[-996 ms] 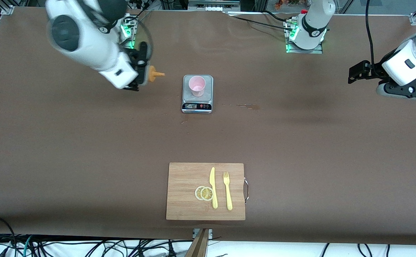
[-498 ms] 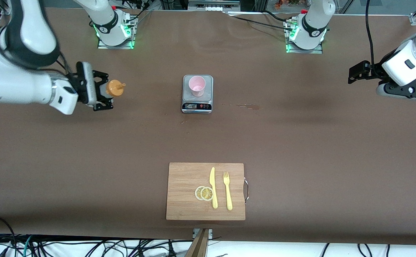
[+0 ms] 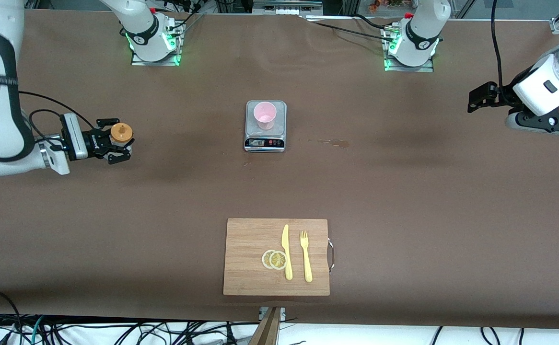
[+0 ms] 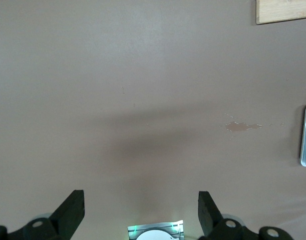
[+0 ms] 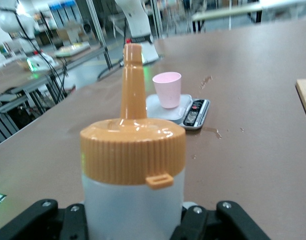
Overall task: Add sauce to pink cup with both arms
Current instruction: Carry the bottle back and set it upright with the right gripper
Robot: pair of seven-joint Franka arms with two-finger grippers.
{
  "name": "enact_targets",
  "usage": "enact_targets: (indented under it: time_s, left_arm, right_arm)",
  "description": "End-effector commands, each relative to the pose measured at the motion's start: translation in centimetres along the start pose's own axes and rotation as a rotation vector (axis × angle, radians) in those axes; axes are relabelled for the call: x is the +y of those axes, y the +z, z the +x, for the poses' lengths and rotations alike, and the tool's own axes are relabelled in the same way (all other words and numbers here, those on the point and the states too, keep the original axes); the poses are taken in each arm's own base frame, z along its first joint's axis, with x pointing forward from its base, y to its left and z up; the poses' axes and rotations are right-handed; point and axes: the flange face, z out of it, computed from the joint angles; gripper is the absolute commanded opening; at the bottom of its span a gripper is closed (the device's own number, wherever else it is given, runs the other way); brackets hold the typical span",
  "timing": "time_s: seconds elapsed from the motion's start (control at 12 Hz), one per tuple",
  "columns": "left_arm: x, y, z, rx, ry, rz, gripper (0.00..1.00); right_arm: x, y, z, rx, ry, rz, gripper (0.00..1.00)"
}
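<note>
Two arms on this job, but only one is busy. Our right pincer (image 3: 116,141) is clamped on the sauce (image 3: 121,132), holding the bottle upright low over the counter (image 3: 164,191) toward the right arm's end; from the front view we can't tell whether its base is touching down. A second ago the same arm had the bottle tipped sideways, nozzle aimed toward the pink cup (image 3: 264,115); half a second ago it was already swinging away. So we read this as the squeeze being over and the bottle getting parked, though we can't see any sauce inside the cup.

From the right wrist view the cup (image 5: 167,89) is well apart from the pincer (image 5: 133,220), sitting on a little kitchen scale (image 3: 265,125) straight past the nozzle.

Our left pincer (image 3: 488,97) hangs open with nothing in it, over the counter's left-arm end, and that arm just waits; it hasn't budged across the frames.

Materials: the bottle body (image 5: 133,200) is cloudy soft plastic, the orange cap ribbed round its edge with a smooth tapered spout. The cup is thin, smooth, tapered, no handle. The counter is matte brown with a small dried stain (image 3: 333,142). A wooden cutting board (image 3: 248,254) carries a yellow plastic knife (image 3: 286,251), a fork (image 3: 305,255) and lemon slices (image 3: 274,259).
</note>
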Motion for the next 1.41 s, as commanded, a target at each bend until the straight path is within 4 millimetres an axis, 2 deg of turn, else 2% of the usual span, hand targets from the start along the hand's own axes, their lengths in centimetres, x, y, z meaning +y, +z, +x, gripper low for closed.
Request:
enact_targets:
  time_s: [0.0, 0.17, 0.42, 0.5, 0.66, 0.75, 0.83, 1.0, 1.16, 1.33]
  left_arm:
    - [-0.2, -0.6, 0.2, 0.001, 0.015, 0.008, 1.0]
    - [-0.2, -0.6, 0.2, 0.001, 0.015, 0.008, 1.0]
    - [-0.2, -0.6, 0.2, 0.001, 0.015, 0.008, 1.0]
    - [-0.2, -0.6, 0.2, 0.001, 0.015, 0.008, 1.0]
    - [-0.2, -0.6, 0.2, 0.001, 0.015, 0.008, 1.0]
    - [-0.2, -0.6, 0.2, 0.001, 0.015, 0.007, 1.0]
    - [-0.2, -0.6, 0.2, 0.001, 0.015, 0.007, 1.0]
    - [-0.2, -0.6, 0.2, 0.001, 0.015, 0.007, 1.0]
    - [-0.2, -0.6, 0.2, 0.001, 0.015, 0.007, 1.0]
    - [-0.2, -0.6, 0.2, 0.001, 0.015, 0.007, 1.0]
  right_arm:
    - [-0.7, 0.0, -4.8, 0.135, -0.053, -0.005, 0.05]
    - [-1.8, 0.6, -7.2, 0.195, -0.043, -0.004, 0.07]
    - [-2.3, 3.1, -10.5, 0.287, -0.039, -0.002, 0.1]
    - [-2.1, 3.6, -10.9, 0.305, -0.05, -0.009, 0.11]
    - [-1.7, 5.4, -11.8, 0.339, -0.055, -0.005, 0.25]
    - [-1.6, 5.8, -12.3, 0.352, -0.06, -0.016, 0.41]
    - [-1.6, 5.9, -12.4, 0.354, -0.06, -0.016, 0.98]
    - [-1.1, 5.1, -11.6, 0.344, -0.07, -0.011, 1.0]
    - [-0.2, 2.1, -10.0, 0.286, -0.111, 0.013, 1.0]
    - [-0.8, -2.0, -8.2, 0.178, -0.108, 0.037, 1.0]
